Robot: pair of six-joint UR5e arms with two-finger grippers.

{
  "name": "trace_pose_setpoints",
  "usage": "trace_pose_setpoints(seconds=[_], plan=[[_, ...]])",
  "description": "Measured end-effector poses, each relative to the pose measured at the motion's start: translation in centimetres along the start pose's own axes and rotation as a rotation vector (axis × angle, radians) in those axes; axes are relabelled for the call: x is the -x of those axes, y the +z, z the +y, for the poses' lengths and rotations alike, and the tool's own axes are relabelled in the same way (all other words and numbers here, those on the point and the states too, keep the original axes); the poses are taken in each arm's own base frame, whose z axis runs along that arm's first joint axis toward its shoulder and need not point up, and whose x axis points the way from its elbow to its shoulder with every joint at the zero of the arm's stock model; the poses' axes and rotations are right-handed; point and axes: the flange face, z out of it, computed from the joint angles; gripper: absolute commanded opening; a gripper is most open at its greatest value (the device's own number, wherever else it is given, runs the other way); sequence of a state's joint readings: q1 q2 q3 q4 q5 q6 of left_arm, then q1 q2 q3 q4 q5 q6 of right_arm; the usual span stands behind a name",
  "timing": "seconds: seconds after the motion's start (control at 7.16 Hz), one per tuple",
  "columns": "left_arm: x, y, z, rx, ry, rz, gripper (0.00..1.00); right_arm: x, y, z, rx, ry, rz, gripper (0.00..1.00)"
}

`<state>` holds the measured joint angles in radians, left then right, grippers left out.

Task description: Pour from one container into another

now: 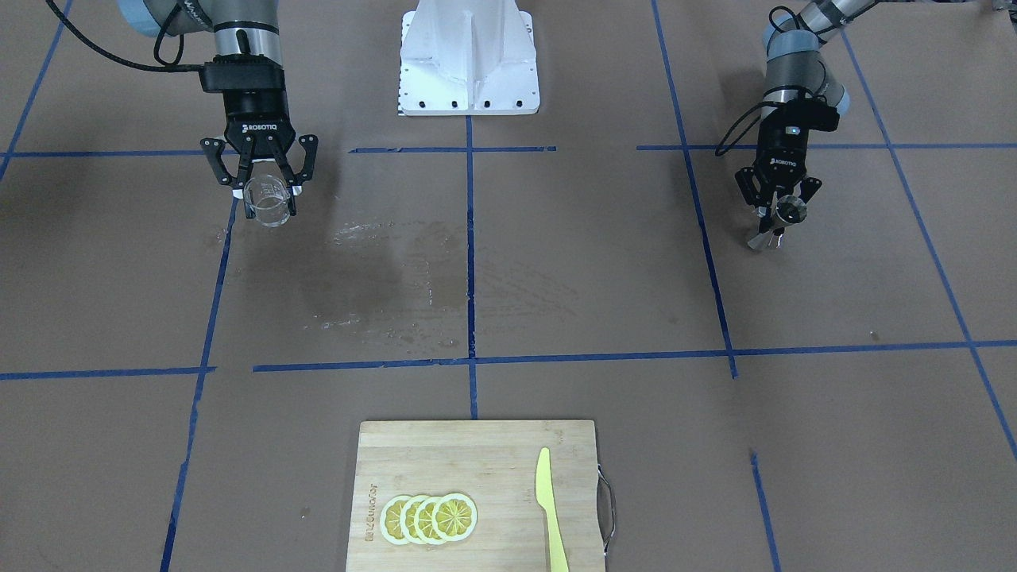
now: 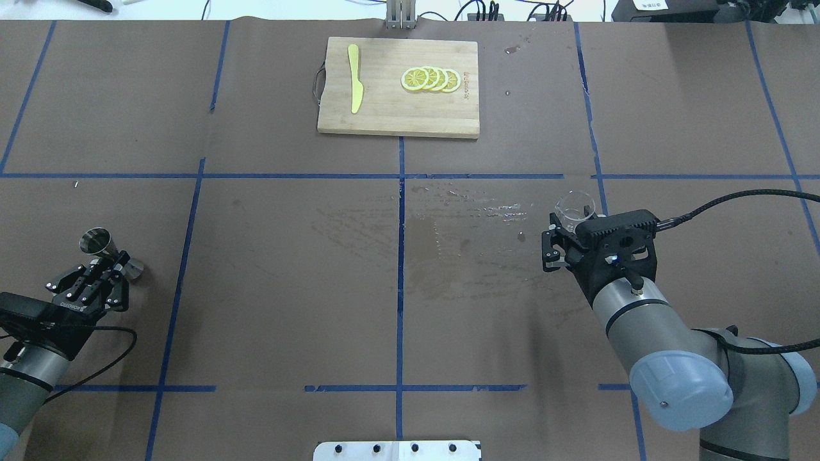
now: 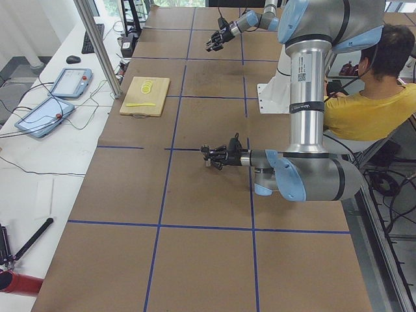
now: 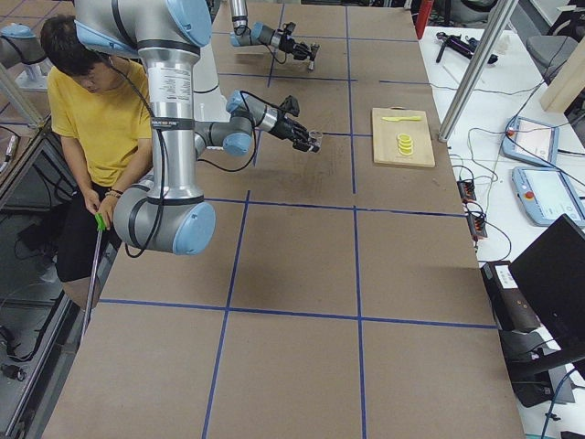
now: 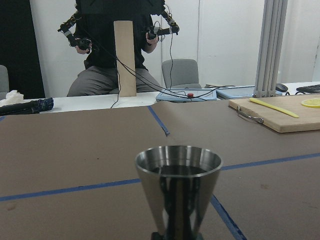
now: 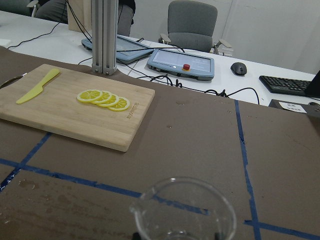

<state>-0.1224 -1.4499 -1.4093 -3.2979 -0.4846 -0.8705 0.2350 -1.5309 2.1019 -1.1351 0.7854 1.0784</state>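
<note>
Well apart, your right claw (image 1: 267, 191) gripped the glass cup (image 1: 270, 210), your left claw (image 2: 114, 264) the jigger (image 2: 96, 242). Tipping off-centre could have wet the worktop (image 1: 556, 278).

Jigger (image 5: 178, 185): polished steel, mirror-glossy. Measuring cup (image 1: 268, 205): clear smooth glass. Cutting board (image 2: 384, 115): matt wood. Table (image 2: 288, 288): matt brown paper
</note>
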Motion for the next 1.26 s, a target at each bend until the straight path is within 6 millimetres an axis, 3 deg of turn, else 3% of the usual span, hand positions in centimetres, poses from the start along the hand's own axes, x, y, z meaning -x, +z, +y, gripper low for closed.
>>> trace_pose_setpoints(seconds=[0.84, 0.98, 1.26], plan=[[-0.69, -0.36, 0.59, 0.011, -0.015, 0.012, 0.02, 0.2, 0.14, 0.15, 0.001, -0.001, 0.0, 0.0], [-0.74, -0.38, 0.6, 0.011, -0.016, 0.014, 0.22, 0.25, 0.13, 0.13, 0.001, -0.001, -0.001, 0.0], [-0.78, -0.41, 0.63, 0.012, -0.016, 0.015, 0.43, 0.29, 0.17, 0.16, 0.001, -0.001, -0.001, 0.0]])
